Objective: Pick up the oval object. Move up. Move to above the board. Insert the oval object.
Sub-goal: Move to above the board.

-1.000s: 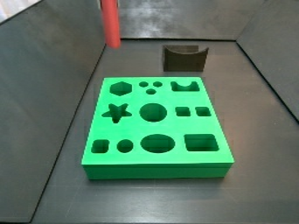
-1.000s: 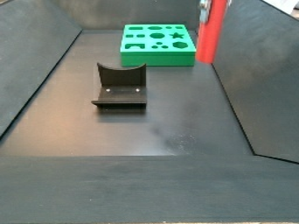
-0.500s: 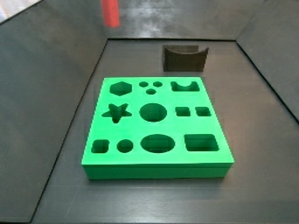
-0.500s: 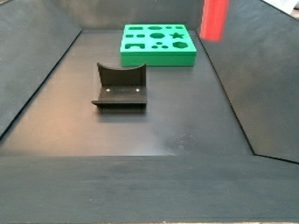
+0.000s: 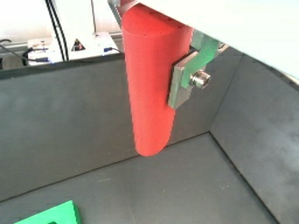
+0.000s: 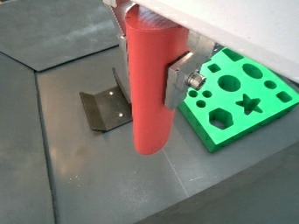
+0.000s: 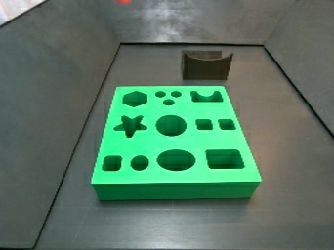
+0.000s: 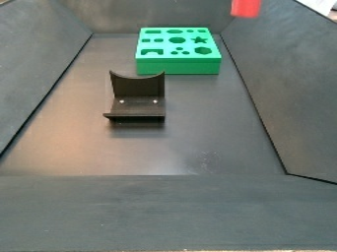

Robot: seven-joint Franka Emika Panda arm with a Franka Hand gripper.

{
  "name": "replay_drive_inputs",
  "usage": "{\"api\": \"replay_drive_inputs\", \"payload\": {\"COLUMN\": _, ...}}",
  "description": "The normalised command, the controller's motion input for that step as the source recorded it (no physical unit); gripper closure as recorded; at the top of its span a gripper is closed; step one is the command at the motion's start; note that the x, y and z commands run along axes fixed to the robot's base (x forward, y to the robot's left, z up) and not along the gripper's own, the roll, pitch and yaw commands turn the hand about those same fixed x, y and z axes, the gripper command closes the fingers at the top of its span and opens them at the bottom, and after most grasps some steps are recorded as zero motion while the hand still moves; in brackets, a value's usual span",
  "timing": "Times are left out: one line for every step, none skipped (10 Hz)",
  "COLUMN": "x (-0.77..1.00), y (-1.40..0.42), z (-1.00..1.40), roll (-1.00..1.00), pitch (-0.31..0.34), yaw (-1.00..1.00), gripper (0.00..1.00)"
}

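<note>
One end effector (image 6: 158,74) high above the floor, pinching the upright oval object (image 6: 152,96).

Tool (image 5: 149,66) high above the floor, silver fingers (image 6: 179,77) clamped on the upright oval object (image 6: 152,87).

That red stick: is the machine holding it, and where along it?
Yes. The tool holds the oval object near its upper end, a silver finger pressed against its side; most of the rod hangs free, high above the floor.

Side views look down from opposite ends, sharing the board (image 7: 174,142) and fixture (image 8: 134,96). Wrist views sit close behind the gripper (image 6: 158,74), facing down.
</note>
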Motion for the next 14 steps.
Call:
{"api": "replay_drive_inputs", "payload": {"x": -0.01, "y": 0.01, "z": 0.53, "roll": -0.11, "pitch": 0.053, "yaw": -0.02, "gripper": 1.0}}
{"api": "replay_drive_inputs", "payload": {"x": -0.01, "y": 0.01, "z": 0.35, "roll": -0.11, "pitch": 0.049, "yaw": -0.02, "gripper": 1.0}}
{"api": "replay_drive_inputs", "payload": {"x": -0.01, "y": 0.01, "z": 0.21, "roll": -0.11, "pitch": 0.05, "yaw": -0.02, "gripper": 1.0}}
{"api": "replay_drive_inputs", "payload": {"x": 0.37, "y": -1.0, "z": 0.0, "roll": -0.21, "pitch": 0.062, "yaw": -1.0, "gripper": 1.0}}
{"api": "replay_drive_inputs", "payload": {"x": 0.38, "y": -1.0, "z": -0.01, "roll": -0.2, "pitch": 0.06, "yaw": -1.0, "gripper": 1.0}}
{"api": "replay_drive_inputs", "payload": {"x": 0.4, "y": -1.0, "z": -0.02, "roll": -0.17, "pitch": 0.107, "yaw": -1.0, "gripper": 1.0}}
{"api": "replay_drive_inputs", "payload": {"x": 0.41, "y": -1.0, "z": -0.02, "roll": -0.22, "pitch": 0.135, "yaw": -0.98, "gripper": 1.0}}
{"api": "replay_drive_inputs", "payload": {"x": 0.41, "y": -1.0, "z": -0.01, "roll": -0.18, "pitch": 0.133, "yaw": -0.71, "gripper": 1.0}}
{"api": "replay_drive_inputs", "payload": {"x": 0.42, "y": -1.0, "z": -0.01, "roll": -0.14, "pitch": 0.126, "yaw": -0.46, "gripper": 1.0}}
{"api": "replay_drive_inputs", "payload": {"x": 0.43, "y": -1.0, "z": -0.01, "roll": -0.08, "pitch": 0.12, "yaw": -0.22, "gripper": 1.0}}
{"api": "replay_drive_inputs", "payload": {"x": 0.45, "y": -1.0, "z": -0.01, "roll": -0.05, "pitch": 0.118, "yaw": -0.09, "gripper": 1.0}}
{"api": "replay_drive_inputs", "payload": {"x": 0.48, "y": -1.0, "z": 0.0, "roll": 0.0, "pitch": 0.112, "yaw": -0.04, "gripper": 1.0}}
{"api": "replay_drive_inputs", "payload": {"x": 0.39, "y": -0.72, "z": 0.0, "roll": 0.03, "pitch": 0.112, "yaw": -0.01, "gripper": 1.0}}
{"api": "replay_drive_inputs", "payload": {"x": 0.29, "y": -0.45, "z": -0.01, "roll": 0.05, "pitch": 0.115, "yaw": -0.01, "gripper": 1.0}}
